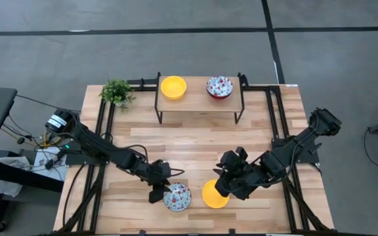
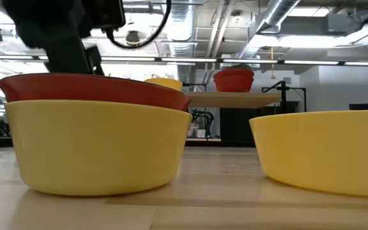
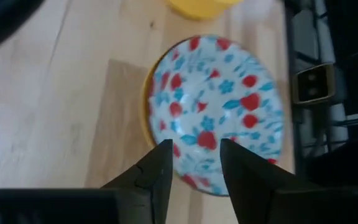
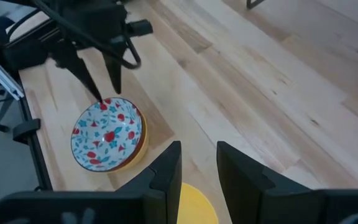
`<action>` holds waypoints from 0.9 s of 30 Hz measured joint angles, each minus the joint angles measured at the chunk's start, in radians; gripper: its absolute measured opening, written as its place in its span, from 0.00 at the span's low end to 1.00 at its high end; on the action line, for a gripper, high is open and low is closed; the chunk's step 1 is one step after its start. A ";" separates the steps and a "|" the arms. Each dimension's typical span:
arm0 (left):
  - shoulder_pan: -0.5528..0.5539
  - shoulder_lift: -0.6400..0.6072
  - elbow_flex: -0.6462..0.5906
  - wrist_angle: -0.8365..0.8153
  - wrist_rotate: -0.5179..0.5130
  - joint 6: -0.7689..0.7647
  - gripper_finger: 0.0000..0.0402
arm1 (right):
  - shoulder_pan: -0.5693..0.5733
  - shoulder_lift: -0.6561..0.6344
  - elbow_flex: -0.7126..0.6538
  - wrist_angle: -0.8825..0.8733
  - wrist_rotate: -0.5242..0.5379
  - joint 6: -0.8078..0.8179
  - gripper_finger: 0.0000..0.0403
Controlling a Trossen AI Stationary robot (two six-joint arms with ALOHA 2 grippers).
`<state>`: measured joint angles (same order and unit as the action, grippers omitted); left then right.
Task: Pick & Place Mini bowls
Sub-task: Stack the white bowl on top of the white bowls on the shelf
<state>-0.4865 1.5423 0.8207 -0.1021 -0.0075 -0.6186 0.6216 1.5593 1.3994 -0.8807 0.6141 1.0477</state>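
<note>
Nested at the front edge of the tabletop (image 1: 195,141), a floral bowl (image 1: 177,196) is sitting inside a plain yellow bowl (image 2: 94,147); from table height the floral one is showing a smooth red outer wall above the yellow one's matte, straight-sided rim. Its inside is glossy white, sprinkled with red berries and blue leaves. Just beside this pair, a second yellow bowl (image 1: 215,194) is resting on the pale wood planks, round and smooth, partly covered from above by the right arm.

The left gripper (image 1: 165,191) is hovering at the floral bowl's rim, its two dark, tapered fingers (image 3: 156,171) standing spread apart with nothing between them; in the right wrist view the tips are pointing down just above the bowl's edge. The right gripper (image 4: 197,171) is hanging over the lone yellow bowl, its blocky black fingers (image 4: 168,171) parted by a narrow gap and pinching nothing visible.

At the back of the tabletop, a low wooden shelf (image 1: 199,103) on thin black metal legs is carrying another yellow bowl (image 1: 173,86) and another floral bowl (image 1: 220,86), set well apart. A small green potted plant (image 1: 117,93) with feathery leaves is standing at the back left corner.
</note>
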 joint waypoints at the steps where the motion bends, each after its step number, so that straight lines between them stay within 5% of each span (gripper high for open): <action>1: 0.000 0.010 0.000 -0.001 -0.002 -0.004 0.34 | 0.000 0.000 0.000 0.000 0.002 0.000 0.22; 18: 0.001 0.109 0.000 0.003 -0.046 -0.046 0.35 | 0.000 0.000 0.000 0.001 0.017 0.000 0.22; 27: 0.001 0.086 0.000 -0.002 -0.050 -0.052 0.25 | 0.000 0.000 0.000 0.003 0.015 0.000 0.22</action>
<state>-0.4858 1.6280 0.8211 -0.1042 -0.0574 -0.6709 0.6216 1.5594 1.3998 -0.8773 0.6289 1.0481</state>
